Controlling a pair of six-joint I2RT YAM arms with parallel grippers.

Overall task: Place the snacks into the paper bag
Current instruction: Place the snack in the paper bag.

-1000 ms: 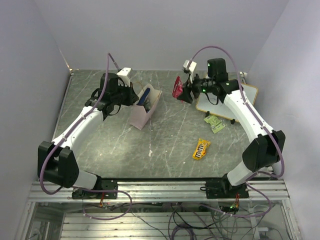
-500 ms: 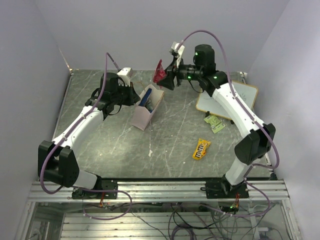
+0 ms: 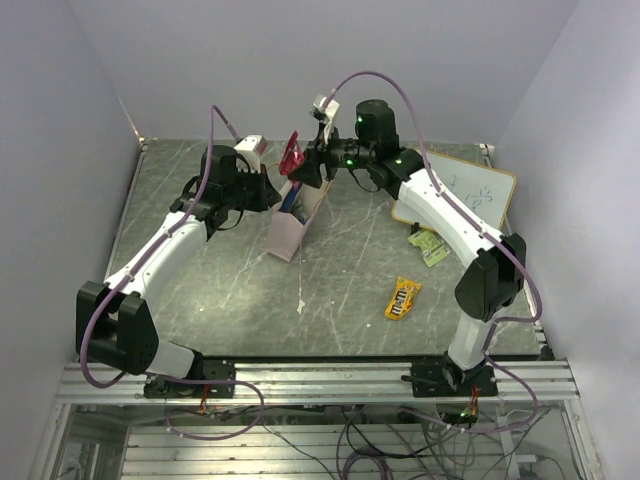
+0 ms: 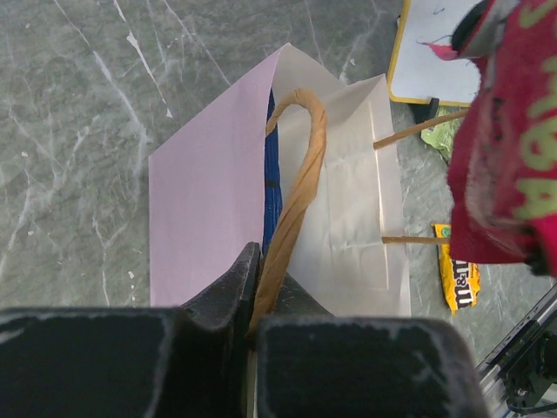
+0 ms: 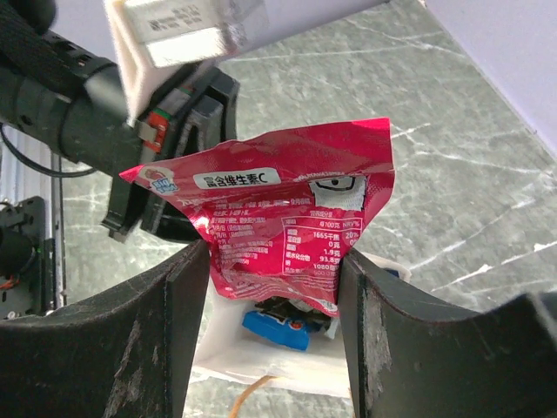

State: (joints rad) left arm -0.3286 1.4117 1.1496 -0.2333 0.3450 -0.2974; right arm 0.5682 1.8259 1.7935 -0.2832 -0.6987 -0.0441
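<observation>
Right hand (image 3: pixel 303 168) was up over the bag (image 3: pixel 288 235), and it had the red packet (image 5: pixel 287 218) gripped between its two fingers, jaws partway apart and pressed on the crinkled foil from both sides. The packet hung broadside in the air, clear of the bench (image 3: pixel 220 290), with the bag's mouth showing just below it in the right wrist view. Left hand (image 4: pixel 254 292) was doing the steadying, pinched tight on the near handle (image 4: pixel 300 174) and so holding the top spread. The bag stood leaning a little, between the two arms toward the back of the bench. Something blue (image 5: pixel 278 329) already lay inside; what else was in there could not be told.

So this looked like the drop stage for the red one: carried over, not yet let go. The next move called for bringing the packet squarely over the opening, perhaps a touch lower, then spreading the fingers so it fell in. The mouth was narrow and the packet wide, so a corner might well catch on the rim or on the far handle.

Out on the bench, the M&M's (image 3: pixel 402 298) and a green packet (image 3: pixel 432 247) waited near the board (image 3: pixel 460 195), well apart from the bag. More trips to come, by the look of it.
</observation>
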